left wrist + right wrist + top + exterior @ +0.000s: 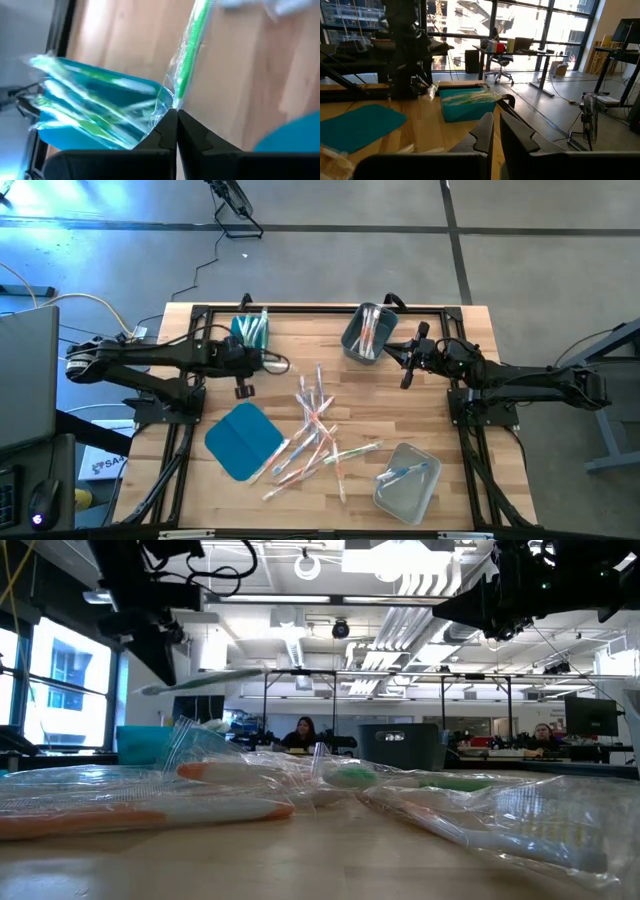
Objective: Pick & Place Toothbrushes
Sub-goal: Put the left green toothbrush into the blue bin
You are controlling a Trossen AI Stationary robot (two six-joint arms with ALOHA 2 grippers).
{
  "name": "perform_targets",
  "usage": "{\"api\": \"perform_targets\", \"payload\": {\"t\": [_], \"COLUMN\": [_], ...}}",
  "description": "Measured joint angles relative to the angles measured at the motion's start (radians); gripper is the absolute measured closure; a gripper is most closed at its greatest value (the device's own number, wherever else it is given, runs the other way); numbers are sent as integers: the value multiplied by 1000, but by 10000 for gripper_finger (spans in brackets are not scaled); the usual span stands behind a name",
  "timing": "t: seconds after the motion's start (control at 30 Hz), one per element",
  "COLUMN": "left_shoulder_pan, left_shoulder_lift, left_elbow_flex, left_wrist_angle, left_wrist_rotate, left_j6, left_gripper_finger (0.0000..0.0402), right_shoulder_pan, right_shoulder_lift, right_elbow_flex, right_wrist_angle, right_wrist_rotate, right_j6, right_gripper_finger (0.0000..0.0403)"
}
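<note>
Left hand (176, 114) clenching on the wrapper end of a green toothbrush (190, 50), holding it clear of the tabletop (440, 395) beside the teal bin (250, 331) at the far left edge, probably for dropping among the green ones already stacked there. Right hand (496, 125) waiting by the grey bin (366, 333) at the far edge, fingers nearly pinched together, grasping nothing. Remaining toothbrushes (315, 430) lying scattered mid-tabletop, between the teal lid (240, 440) and the clear bin (408, 482).

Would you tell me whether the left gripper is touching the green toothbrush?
Touching: the left wrist view shows the left gripper shut on the wrapper end of the green toothbrush.
</note>
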Motion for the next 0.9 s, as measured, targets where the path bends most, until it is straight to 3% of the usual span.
{"api": "perform_targets", "payload": {"t": [0.27, 0.6, 0.9], "left_shoulder_pan": [200, 472, 558], "left_shoulder_lift": [-3, -3, -2], "left_elbow_flex": [0, -1, -5], "left_wrist_angle": [117, 187, 236], "left_wrist_rotate": [-4, 207, 318], "left_j6": [-185, -314, -378], "left_gripper_finger": [402, 402, 402], "right_shoulder_pan": [0, 0, 0], "right_shoulder_lift": [0, 0, 0], "right_elbow_flex": [0, 0, 0], "right_wrist_angle": [0, 0, 0], "right_wrist_rotate": [0, 0, 0], "right_j6": [0, 0, 0], "right_gripper_finger": [378, 378, 378]}}
